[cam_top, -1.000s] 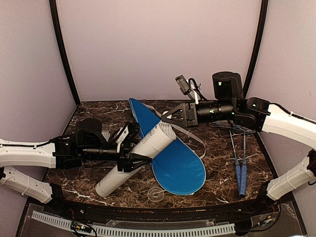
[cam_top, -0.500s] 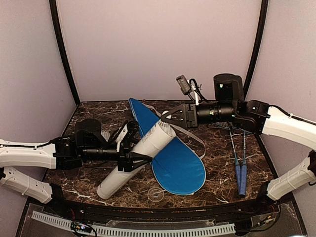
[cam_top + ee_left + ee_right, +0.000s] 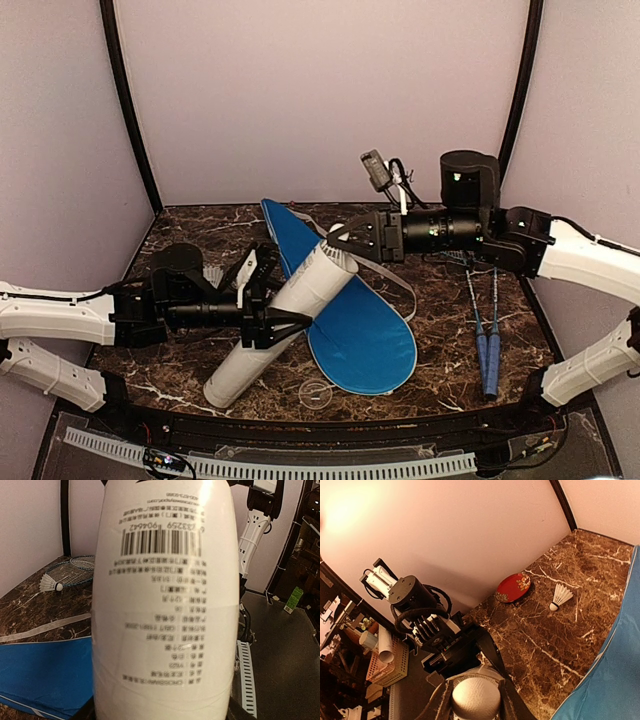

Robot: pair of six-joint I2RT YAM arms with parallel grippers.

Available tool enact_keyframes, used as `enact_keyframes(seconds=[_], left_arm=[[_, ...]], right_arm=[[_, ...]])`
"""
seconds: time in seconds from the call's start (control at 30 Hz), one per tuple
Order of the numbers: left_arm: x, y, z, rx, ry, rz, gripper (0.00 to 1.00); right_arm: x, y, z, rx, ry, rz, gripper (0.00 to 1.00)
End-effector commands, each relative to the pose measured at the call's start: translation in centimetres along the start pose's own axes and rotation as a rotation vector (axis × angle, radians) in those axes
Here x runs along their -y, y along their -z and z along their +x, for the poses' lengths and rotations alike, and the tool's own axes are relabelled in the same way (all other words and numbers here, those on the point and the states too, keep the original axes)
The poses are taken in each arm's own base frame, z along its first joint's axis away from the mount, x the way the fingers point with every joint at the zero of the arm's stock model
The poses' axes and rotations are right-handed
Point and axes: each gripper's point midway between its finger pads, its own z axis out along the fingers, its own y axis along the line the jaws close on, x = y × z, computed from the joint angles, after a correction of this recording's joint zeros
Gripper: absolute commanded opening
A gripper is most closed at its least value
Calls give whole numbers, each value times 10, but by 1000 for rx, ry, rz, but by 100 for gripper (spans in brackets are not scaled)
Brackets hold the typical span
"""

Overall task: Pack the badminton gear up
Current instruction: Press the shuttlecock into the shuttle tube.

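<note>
The left gripper [image 3: 275, 298] has its jaws spread wide around the middle of the long white tube [image 3: 238, 366] and clamped on it. The tube is tilted, its lower end down near the front of the dark marbled surface [image 3: 440, 340] and its upper, open end raised over the blue racket cover [image 3: 355, 325]. From the left wrist the tube's printed label and barcode fill the middle of the view. The cover lies flat in the middle of the surface, its narrow end pointing to the back wall, and the tube crosses above it and hides a strip of it. A grey strap [image 3: 392, 282] trails off the cover's right side. The right gripper [image 3: 337, 237] hangs just above the tube's upper end, jaws narrowed on a small white rounded thing that looks like the cork end of a shuttlecock [image 3: 475, 699]. The two rackets [image 3: 486, 355] lie side by side at the right, blue handles toward the front, and the right arm passes over their heads. A second shuttlecock [image 3: 49, 583] rests beside those heads. A third shuttlecock [image 3: 561, 596] stands at the back left just beside a small red patterned dish [image 3: 514, 587], which the left arm screens from the top camera. A small clear round lid [image 3: 318, 395] sits near the front edge, apart from the tube.
</note>
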Motion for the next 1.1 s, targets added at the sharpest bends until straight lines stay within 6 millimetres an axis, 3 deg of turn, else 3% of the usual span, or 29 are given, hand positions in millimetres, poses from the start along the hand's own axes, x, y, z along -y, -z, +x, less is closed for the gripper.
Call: enact_keyframes(seconds=[0.0, 0.17, 0.37, 0.5, 0.6, 0.7, 0.87, 1.07], left_arm=[[-1, 4, -18, 85, -1, -8, 62], [3, 4, -15, 74, -14, 13, 62], [5, 3, -8, 48, -22, 26, 62], [10, 4, -5, 39, -36, 55, 62], [11, 3, -1, 20, -40, 64, 62], [12, 2, 1, 8, -38, 70, 62], [11, 2, 1, 6, -39, 64, 62], [9, 1, 1, 5, -32, 52, 62]], right_arm=[[-9, 4, 13, -50, -8, -25, 38], [-13, 14, 3, -31, -5, -21, 69], [-17, 29, -24, 53, -1, -15, 78], [3, 29, -38, 75, -27, 70, 71], [0, 25, -46, 75, -10, 51, 64], [-5, 19, -49, 48, 7, 20, 63], [0, 10, -41, -28, 21, 29, 61], [-2, 7, -24, -103, 30, 1, 46]])
